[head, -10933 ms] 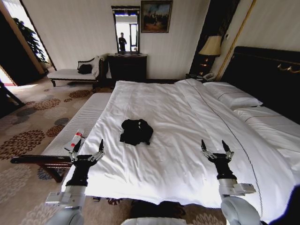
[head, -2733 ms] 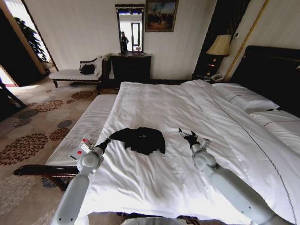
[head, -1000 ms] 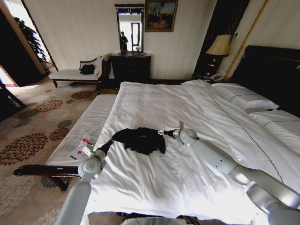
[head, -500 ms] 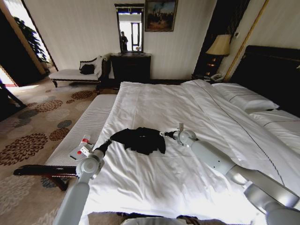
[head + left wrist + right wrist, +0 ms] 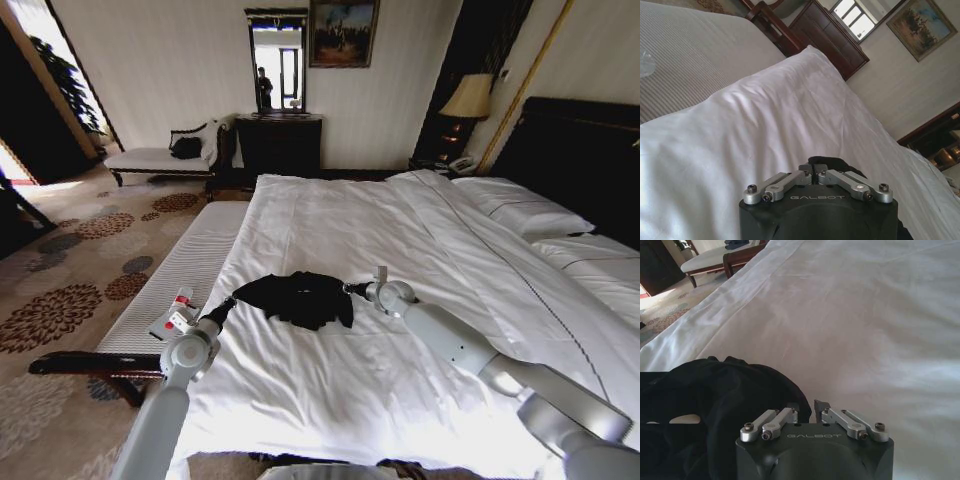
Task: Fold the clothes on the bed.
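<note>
A: Grippers are bracketing the black T-shirt (image 5: 298,298) bunched mid-bed (image 5: 420,230); left gripper (image 5: 816,175) is pinching its edge, right gripper (image 5: 806,407) sitting slightly parted beside it.

B: Risk: pulling now, one-sided, is probably dragging sheet or slipping.

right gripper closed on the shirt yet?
No: in the right wrist view the right gripper has a gap between its fingertips, sitting at the edge of the black T-shirt.
</note>
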